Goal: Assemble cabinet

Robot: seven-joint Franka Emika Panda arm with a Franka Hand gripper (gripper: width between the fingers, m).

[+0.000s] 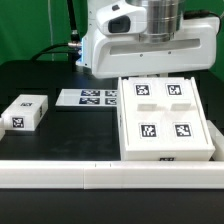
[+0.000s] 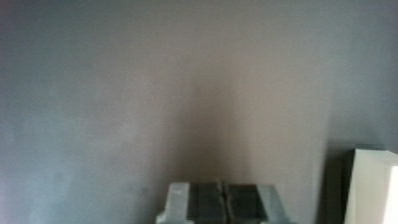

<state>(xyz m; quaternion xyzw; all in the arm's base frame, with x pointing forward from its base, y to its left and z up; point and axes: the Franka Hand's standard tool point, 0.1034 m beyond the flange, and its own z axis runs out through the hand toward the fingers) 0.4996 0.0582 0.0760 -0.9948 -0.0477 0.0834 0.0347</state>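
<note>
The gripper (image 2: 217,196) has its two fingers (image 2: 187,206) pressed together with nothing between them. Beyond them lies a blurred grey surface (image 2: 160,90). A white piece (image 2: 374,186) shows at the frame's edge, beside the fingers and apart from them; what it is cannot be told.

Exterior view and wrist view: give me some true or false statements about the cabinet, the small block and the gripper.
1. The cabinet lies to the exterior view's right of the marker board. True.
2. The small white block sits on top of the cabinet. False: it lies apart from the cabinet, at the exterior view's left.
3. The gripper is shut, with nothing between its fingers. True.
4. The cabinet's top face shows only one tag. False: it shows four.
</note>
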